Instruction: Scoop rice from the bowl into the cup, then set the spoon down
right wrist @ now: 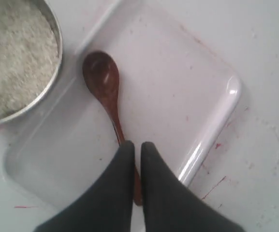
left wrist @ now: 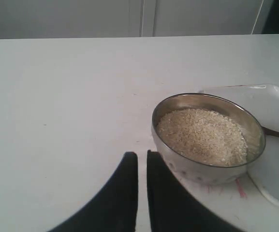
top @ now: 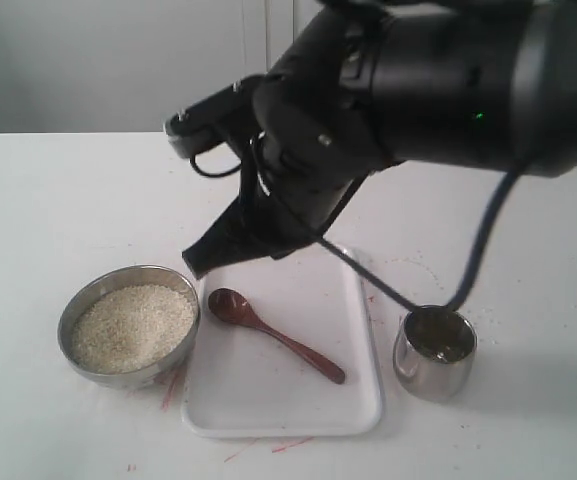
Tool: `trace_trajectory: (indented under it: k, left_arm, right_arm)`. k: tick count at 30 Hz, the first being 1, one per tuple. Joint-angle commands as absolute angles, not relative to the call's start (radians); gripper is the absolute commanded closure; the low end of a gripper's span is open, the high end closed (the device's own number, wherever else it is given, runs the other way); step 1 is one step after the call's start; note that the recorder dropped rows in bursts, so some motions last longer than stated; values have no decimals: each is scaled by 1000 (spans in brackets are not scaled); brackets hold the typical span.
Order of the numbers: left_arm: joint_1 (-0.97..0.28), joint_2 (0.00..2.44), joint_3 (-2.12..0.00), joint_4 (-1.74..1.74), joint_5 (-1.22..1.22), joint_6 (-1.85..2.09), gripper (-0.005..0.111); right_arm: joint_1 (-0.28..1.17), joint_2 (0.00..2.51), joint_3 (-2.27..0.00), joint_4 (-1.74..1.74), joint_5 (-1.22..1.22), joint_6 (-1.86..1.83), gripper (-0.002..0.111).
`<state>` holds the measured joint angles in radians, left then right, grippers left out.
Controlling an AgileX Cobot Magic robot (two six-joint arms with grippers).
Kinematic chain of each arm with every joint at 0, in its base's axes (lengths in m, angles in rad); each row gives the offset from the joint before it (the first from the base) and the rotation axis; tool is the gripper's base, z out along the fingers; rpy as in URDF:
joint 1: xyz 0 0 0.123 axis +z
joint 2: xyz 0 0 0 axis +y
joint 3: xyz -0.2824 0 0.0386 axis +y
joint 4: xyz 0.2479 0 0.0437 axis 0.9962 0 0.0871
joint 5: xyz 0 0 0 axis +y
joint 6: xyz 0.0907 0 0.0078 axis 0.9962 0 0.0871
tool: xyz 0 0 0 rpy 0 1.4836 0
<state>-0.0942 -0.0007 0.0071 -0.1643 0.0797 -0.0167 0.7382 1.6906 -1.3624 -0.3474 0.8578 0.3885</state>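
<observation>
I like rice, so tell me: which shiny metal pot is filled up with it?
The wide, shallow bowl left of the white tray, filled with rice. The smaller, taller cup looks mostly dark inside.

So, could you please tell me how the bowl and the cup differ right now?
The bowl is wide and shallow; the cup is narrower and taller. The bowl is nearly full of rice; the cup's inside looks dark, its contents unclear. In the exterior view the bowl stands left of the tray, the cup right of it. Both are upright steel vessels.
</observation>
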Motion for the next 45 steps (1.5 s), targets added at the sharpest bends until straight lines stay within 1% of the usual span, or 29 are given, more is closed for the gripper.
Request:
trace_trajectory:
  k: [1, 10, 28, 37, 45]
  left_arm:
    - [-93, 0, 0, -171, 76, -19, 92]
    - [-93, 0, 0, -171, 76, -19, 92]
    - [-93, 0, 0, -171, 76, -19, 92]
    - [-93, 0, 0, -171, 76, -19, 92]
    - [-93, 0, 0, -171, 76, -19, 92]
  right_arm:
    - [736, 1558, -1358, -360, 815, 409, 103]
    - [736, 1285, -1321, -369, 723, 408, 103]
    - [736, 636, -1055, -444, 684, 408, 103]
    - [736, 391, -945, -395, 746, 416, 103]
    - [736, 225, -811, -347, 748, 416, 103]
